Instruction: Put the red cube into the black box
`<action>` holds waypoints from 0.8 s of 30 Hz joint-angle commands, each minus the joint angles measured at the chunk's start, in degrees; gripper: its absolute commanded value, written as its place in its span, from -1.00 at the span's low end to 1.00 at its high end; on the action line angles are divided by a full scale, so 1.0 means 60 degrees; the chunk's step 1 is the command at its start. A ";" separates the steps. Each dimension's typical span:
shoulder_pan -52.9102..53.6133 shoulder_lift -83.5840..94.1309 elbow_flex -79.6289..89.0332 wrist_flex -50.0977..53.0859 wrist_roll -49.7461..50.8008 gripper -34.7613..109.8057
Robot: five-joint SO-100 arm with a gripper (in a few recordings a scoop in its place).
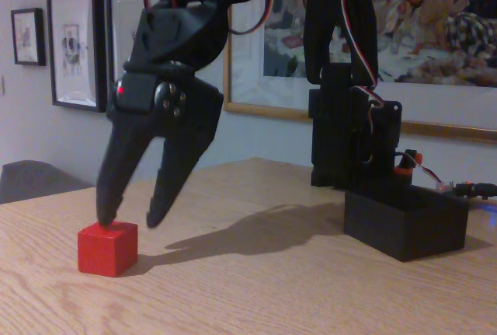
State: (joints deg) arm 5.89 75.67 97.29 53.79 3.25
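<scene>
The red cube sits on the wooden table at the lower left of the fixed view. My black gripper hangs right over it with its fingers spread open. The left fingertip reaches the cube's top at its back edge, and the right fingertip hangs just to the cube's right, slightly above the table. Nothing is held between them. The black box stands on the table at the right, in front of the arm's base.
The arm's black base with red and white wires rises behind the box. Framed pictures hang on the wall behind. A grey chair back shows past the table's far left edge. Bare wooden table lies between cube and box.
</scene>
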 commanded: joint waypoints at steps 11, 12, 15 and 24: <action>0.0146 0.0234 -0.0703 0.0176 0.0352 -0.21; 0.0176 0.0220 -0.0762 0.0220 0.0381 -0.21; 0.0264 0.0015 -0.1011 0.0293 0.0425 -0.21; 0.0381 -0.0718 -0.1597 0.0469 0.0483 -0.21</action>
State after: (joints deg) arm 7.38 70.49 89.21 55.90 5.01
